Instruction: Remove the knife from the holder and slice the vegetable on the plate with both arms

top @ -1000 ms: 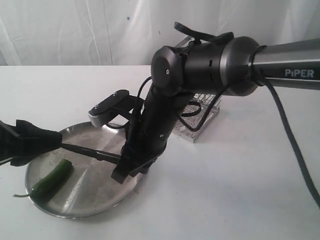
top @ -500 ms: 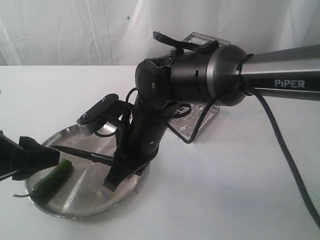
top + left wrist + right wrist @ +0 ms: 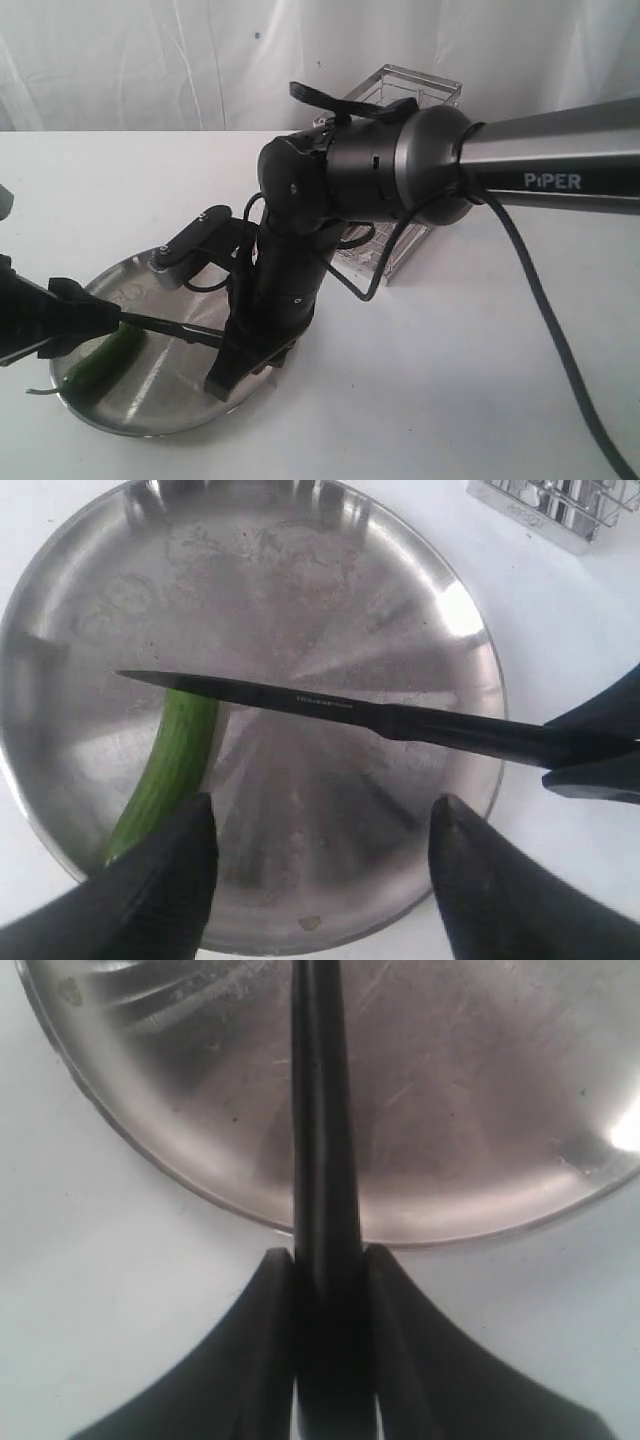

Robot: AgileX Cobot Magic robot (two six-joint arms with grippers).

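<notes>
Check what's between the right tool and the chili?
Only the knife: gripped in the right tool, its blade runs over bare plate and crosses the end of the chili. Nothing else there. Clearest in the left wrist view.

The right gripper (image 3: 238, 358) is clamping the knife (image 3: 170, 327), its blade reaching toward the left gripper (image 3: 75, 320), which is hovering just above the vegetable (image 3: 105, 360) on the plate (image 3: 165, 397).
</notes>
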